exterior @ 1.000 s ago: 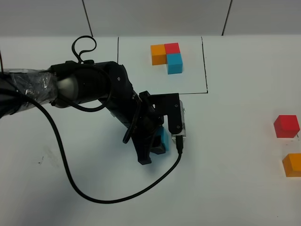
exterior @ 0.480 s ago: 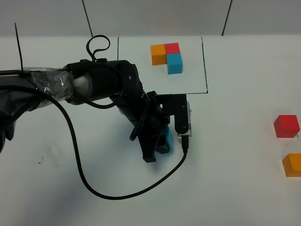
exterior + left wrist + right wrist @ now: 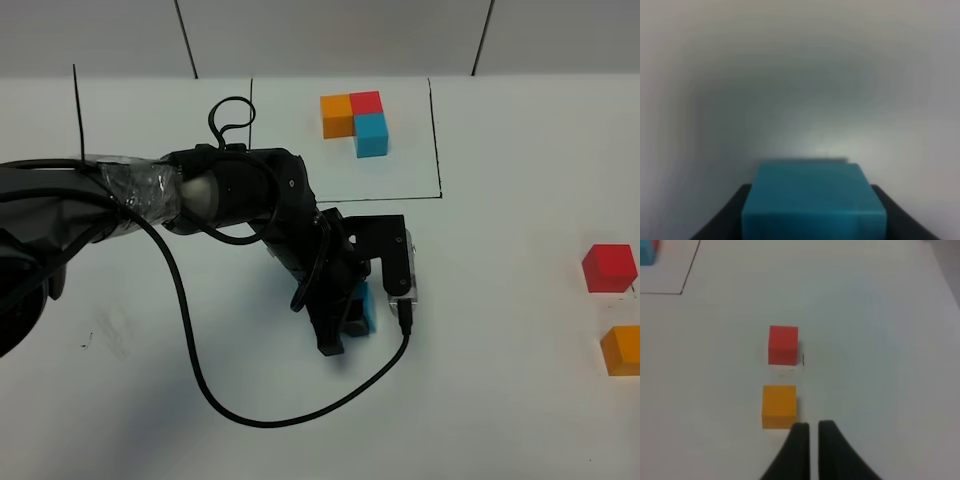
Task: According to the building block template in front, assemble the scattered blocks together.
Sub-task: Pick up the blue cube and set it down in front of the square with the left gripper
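Observation:
The template [image 3: 355, 120] is an orange, red and blue L at the back, inside a thin black outline. My left gripper [image 3: 352, 318] is shut on the loose blue cube [image 3: 371, 311] at the middle of the table, low over the surface. In the left wrist view the blue cube [image 3: 812, 200] sits between the dark fingers [image 3: 722, 225]. The loose red cube [image 3: 609, 268] and orange cube [image 3: 622, 350] lie apart at the far right. In the right wrist view my right gripper [image 3: 813, 440] is shut and empty, just short of the orange cube [image 3: 779, 406], with the red cube [image 3: 783, 344] beyond it.
The left arm's black cable [image 3: 290, 418] loops over the table in front of the gripper. A corner of the black outline [image 3: 682, 290] shows in the right wrist view. The white table's back edge [image 3: 550, 77] meets a grey wall.
My left arm has moved to the right and slightly toward the front, carrying the blue cube with it. The red and orange cubes have not moved.

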